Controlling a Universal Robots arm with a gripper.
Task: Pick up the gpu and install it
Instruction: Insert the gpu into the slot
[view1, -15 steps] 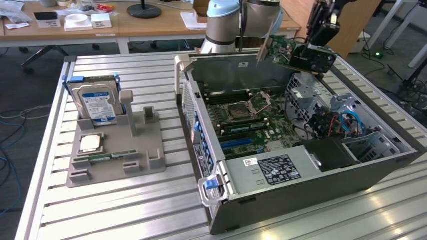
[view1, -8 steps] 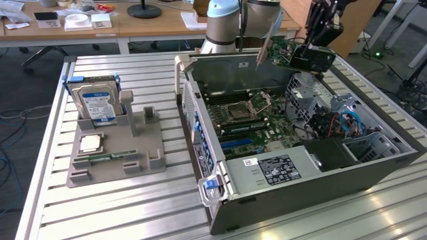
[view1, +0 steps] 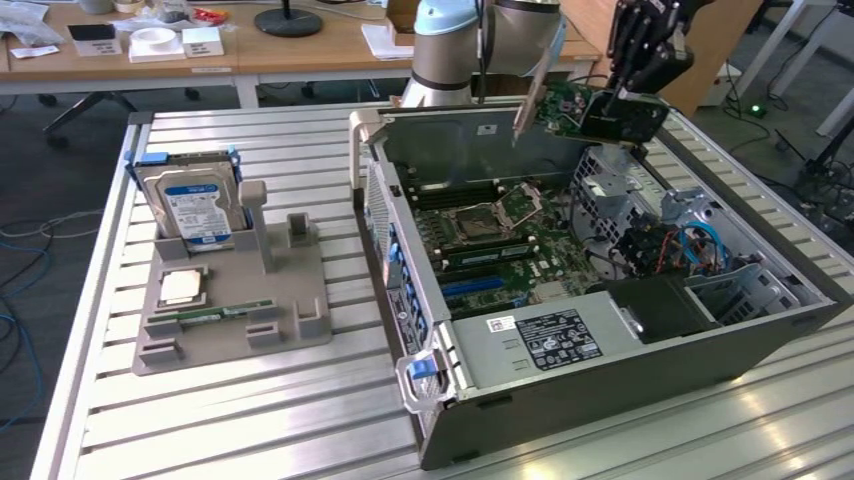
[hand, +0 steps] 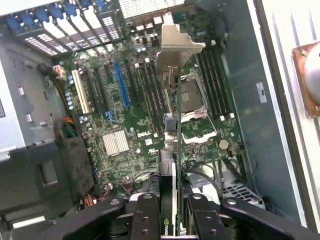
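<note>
Gripper (view1: 641, 88) is clamped on the gpu (view1: 603, 114), with fingers (hand: 146, 212) pressing both faces of the card. The gpu hangs in the air over the far end of the open computer case (view1: 614, 385), clear of the motherboard (view1: 501, 245). In the wrist view the card is edge-on, silver bracket (hand: 176, 47) at its far end, near the CPU socket (hand: 197, 102). A hard drive (view1: 198, 205) stands in a gray holder (view1: 287, 320) at the exterior view's left, well apart.

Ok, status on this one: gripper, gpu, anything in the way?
Single gripper shut on gpu. Card hangs above the open case, not in any slot. Blue slot bare; nothing seen blocking it.
</note>
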